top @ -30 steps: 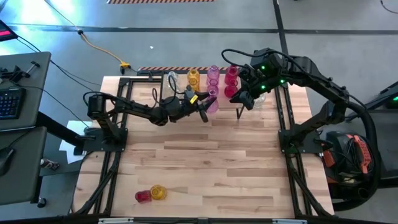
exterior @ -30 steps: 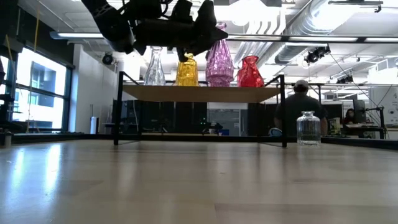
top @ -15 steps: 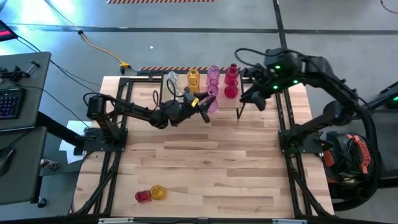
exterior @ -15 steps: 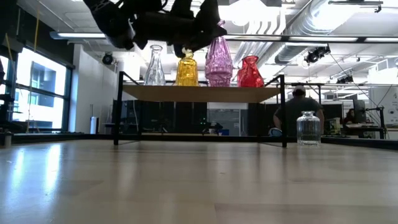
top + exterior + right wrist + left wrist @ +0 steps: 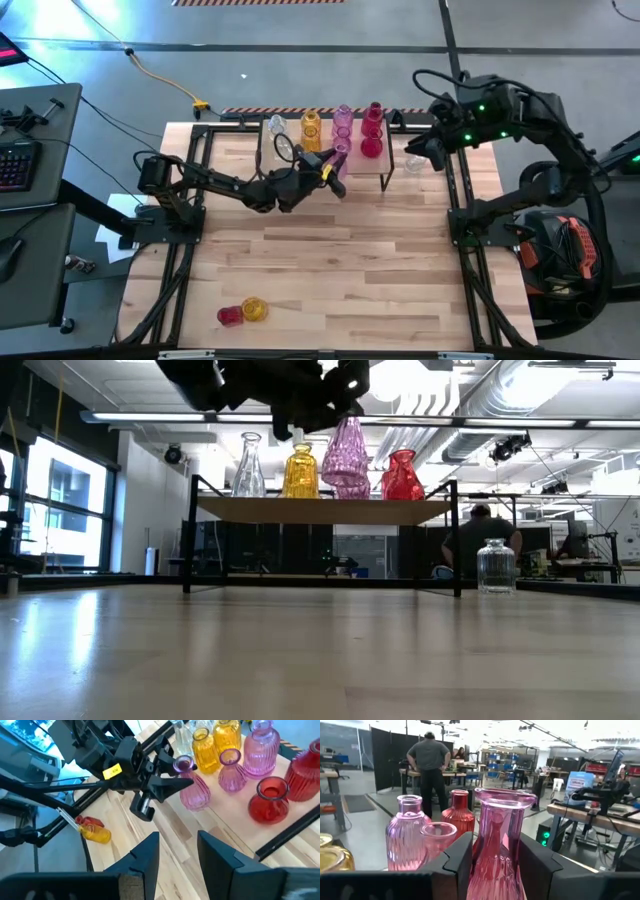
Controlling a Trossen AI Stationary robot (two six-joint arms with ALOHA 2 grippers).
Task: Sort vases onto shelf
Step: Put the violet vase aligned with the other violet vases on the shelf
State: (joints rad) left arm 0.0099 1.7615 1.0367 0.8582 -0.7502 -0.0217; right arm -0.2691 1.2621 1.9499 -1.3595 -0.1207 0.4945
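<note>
Left gripper [image 5: 333,170] clamped round pink vase [image 5: 498,851] neck, vase upright, hanging just above shelf [image 5: 320,510] front edge beside other pinks. Right gripper [image 5: 177,851] open, empty, off by clear vase [image 5: 414,161].

Two dark, slim jointed arms; green lights on the right arm [image 5: 478,108] at upper right; yellow label near the left gripper [image 5: 334,172]; black cables.

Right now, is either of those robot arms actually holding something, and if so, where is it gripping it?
Yes. The left hand holds a pink vase, its fingers clamped on either side of the narrow neck. The right hand is open and holds nothing.
</note>
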